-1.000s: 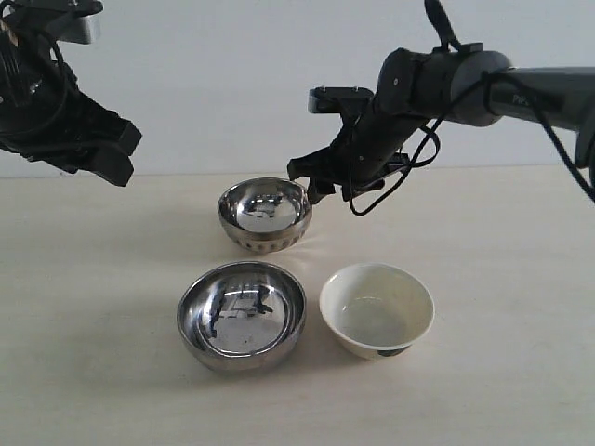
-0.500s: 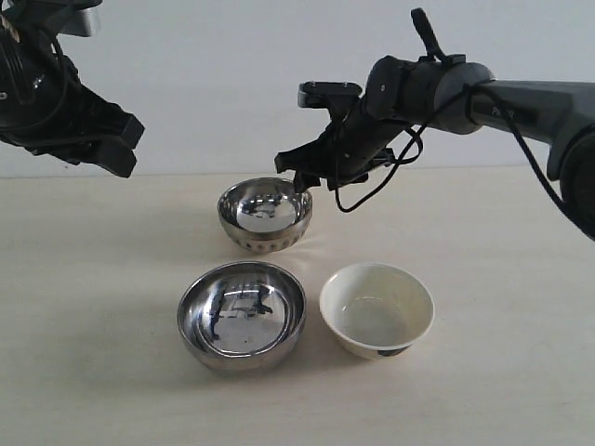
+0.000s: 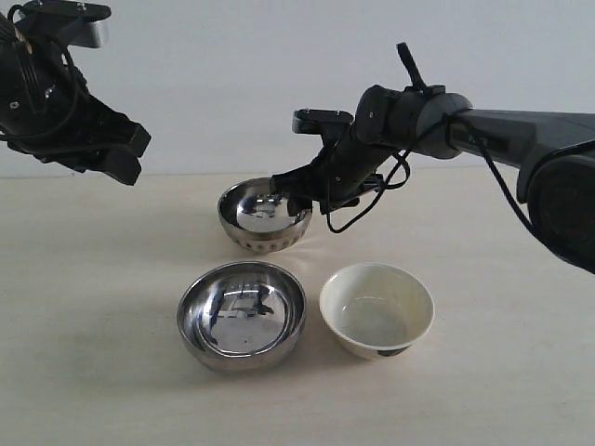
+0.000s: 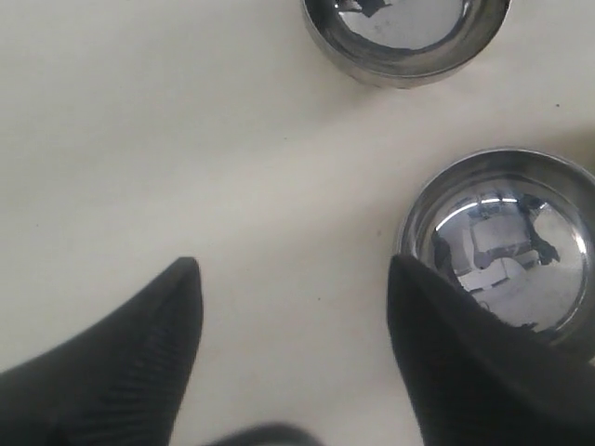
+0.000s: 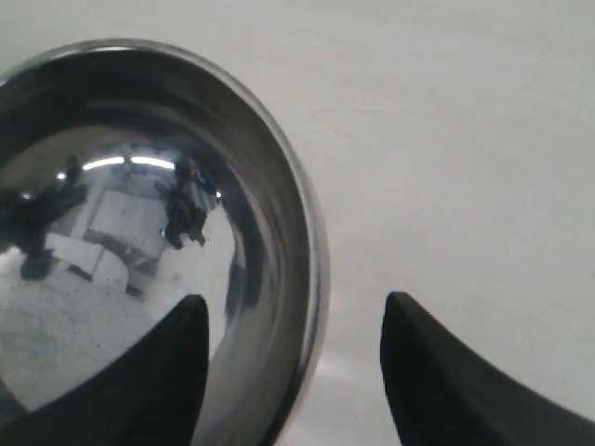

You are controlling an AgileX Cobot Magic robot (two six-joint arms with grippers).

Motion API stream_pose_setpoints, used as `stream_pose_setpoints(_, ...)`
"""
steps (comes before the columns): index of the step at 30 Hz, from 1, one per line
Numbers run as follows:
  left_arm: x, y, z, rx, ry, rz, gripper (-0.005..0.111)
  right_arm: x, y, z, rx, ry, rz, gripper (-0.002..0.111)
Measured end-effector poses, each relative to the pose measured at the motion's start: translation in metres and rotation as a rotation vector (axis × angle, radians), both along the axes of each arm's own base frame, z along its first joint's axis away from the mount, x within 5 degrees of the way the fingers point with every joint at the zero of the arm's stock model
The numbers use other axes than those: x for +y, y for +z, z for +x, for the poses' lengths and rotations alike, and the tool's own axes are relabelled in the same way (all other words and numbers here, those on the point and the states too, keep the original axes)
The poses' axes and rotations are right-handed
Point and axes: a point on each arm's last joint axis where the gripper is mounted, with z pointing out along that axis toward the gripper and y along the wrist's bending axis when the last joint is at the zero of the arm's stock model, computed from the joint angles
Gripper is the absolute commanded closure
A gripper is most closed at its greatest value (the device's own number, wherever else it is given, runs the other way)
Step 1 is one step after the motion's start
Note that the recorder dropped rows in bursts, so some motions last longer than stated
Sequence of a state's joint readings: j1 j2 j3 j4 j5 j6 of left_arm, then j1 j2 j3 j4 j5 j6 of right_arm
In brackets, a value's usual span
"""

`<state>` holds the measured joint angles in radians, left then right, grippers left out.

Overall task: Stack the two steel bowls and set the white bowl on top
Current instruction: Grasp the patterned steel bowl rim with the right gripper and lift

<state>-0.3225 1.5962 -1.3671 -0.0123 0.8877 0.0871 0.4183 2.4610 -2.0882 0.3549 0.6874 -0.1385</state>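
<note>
Nearest on the worktop (image 3: 84, 381) sit the wider steel bowl (image 3: 242, 314) and, just beside it on the right, the white bowl (image 3: 376, 308). Their rims are close together, but I cannot tell whether they touch. Bare worktop runs wide to the left, to the right and in front of both. Behind them, apart from both, stands the smaller steel bowl (image 3: 265, 214) with its dotted band. There is free surface all round it.

The right pincer (image 5: 293, 302) is at this bowl's right edge with its jaws apart. In the right wrist view they straddle the rim, one finger over the hollow and one outside it, and no contact can be made out. The left pincer (image 4: 293, 265) hangs high at the far left, well clear of every bowl, jaws apart over bare worktop.

A moment ago the right pincer stood just above the rim; it has since come down and a little to the left onto the edge. All three bowls lie where they were, and the left arm has barely shifted.
</note>
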Motion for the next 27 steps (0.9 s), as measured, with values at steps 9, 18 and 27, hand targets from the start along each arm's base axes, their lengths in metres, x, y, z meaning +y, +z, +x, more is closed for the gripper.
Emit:
stream_pose_setpoints(9,-0.001,-0.006,0.003,0.014,0.0,0.006,0.051,0.001,-0.004,0.001,-0.001,0.012,0.001,0.108)
stream_pose_setpoints(18,0.001,-0.006,0.004,0.003,-0.005,0.034,0.051,0.001,-0.005,0.0,0.004,0.026,-0.004,0.108)
stream_pose_setpoints(27,0.021,-0.006,0.01,-0.001,0.07,0.063,0.051,-0.001,0.04,-0.01,-0.008,0.058,0.008,0.108)
